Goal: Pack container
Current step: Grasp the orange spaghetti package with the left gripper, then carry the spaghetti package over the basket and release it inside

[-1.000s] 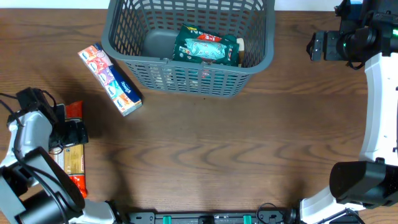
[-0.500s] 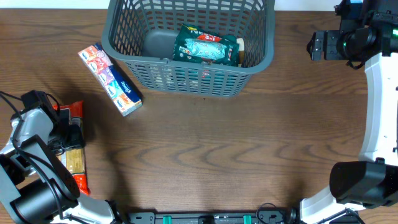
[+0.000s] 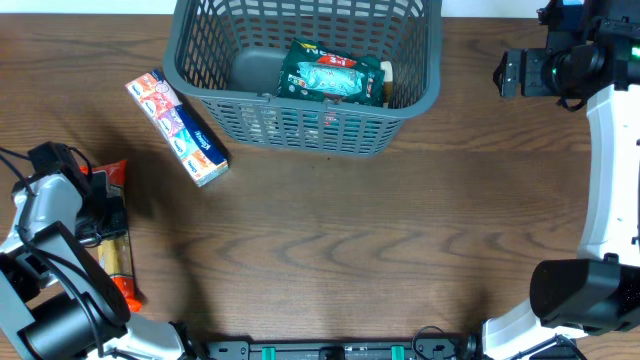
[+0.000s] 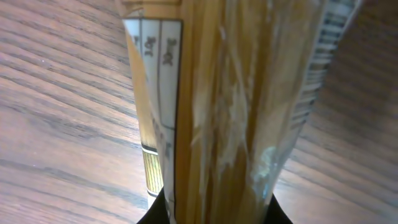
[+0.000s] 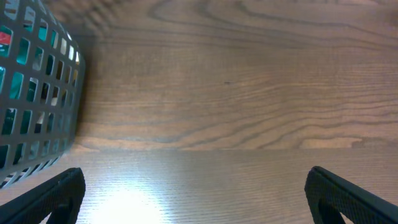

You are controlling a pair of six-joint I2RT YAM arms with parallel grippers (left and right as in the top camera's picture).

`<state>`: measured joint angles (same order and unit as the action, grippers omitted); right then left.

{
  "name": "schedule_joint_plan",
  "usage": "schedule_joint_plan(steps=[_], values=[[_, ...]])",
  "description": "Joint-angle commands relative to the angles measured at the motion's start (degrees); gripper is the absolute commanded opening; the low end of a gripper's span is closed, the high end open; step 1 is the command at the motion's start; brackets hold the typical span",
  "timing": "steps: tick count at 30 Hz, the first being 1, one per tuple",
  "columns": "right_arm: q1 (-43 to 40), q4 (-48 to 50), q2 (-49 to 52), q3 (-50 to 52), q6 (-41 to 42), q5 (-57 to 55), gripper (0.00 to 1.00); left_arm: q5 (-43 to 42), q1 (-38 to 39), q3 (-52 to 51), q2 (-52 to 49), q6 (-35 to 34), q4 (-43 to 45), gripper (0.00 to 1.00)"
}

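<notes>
Basket (image 3: 300, 125) well apart from left gripper (image 3: 105, 218), jaws clamped on spaghetti pack (image 4: 236, 106). I want high lift over rim, release beside green pouch (image 3: 330, 75). Right gripper (image 5: 196, 190) wide open, empty.

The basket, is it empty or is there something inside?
Not empty. A green snack bag lies inside the basket, toward its right side. The left part of the bottom is bare.
</notes>
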<state>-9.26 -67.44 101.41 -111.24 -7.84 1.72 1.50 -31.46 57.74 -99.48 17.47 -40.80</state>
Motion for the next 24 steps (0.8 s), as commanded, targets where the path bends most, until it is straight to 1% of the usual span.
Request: schedule_joint_plan(steps=[1, 8, 13, 14, 18, 21, 24], values=[[-0.15, 0.15, 0.17, 0.0, -1.05, 0.24, 0.99, -8.59, 0.83, 0.94, -1.46, -6.54, -0.46, 0.06], [-0.13, 0.17, 0.17, 0.0, -1.03, 0.24, 0.99, -8.61, 4.81, 11.65, 3.85, -8.37, -11.52, 0.06], [-0.13, 0.13, 0.17, 0.0, -1.03, 0.24, 0.99, -8.87, 9.09, 24.72, 7.3, -9.31, -21.09, 0.06], [-0.13, 0.13, 0.17, 0.0, -1.03, 0.24, 0.99, -10.12, 9.79, 27.54, 7.93, -9.31, -22.34, 0.06], [-0.13, -0.17, 0.17, 0.0, -1.03, 0.24, 0.99, -15.74, 12.07, 38.23, 9.92, -9.73, -25.05, 0.06], [-0.13, -0.7, 0.17, 0.0, -1.03, 0.24, 0.99, -15.91, 14.88, 46.25, 10.82, -10.1, -25.4, 0.05], [-0.13, -0.98, 0.17, 0.0, -1.01, 0.24, 0.99, -15.89, 19.61, 53.81, 10.8, -9.18, -25.29, 0.05]])
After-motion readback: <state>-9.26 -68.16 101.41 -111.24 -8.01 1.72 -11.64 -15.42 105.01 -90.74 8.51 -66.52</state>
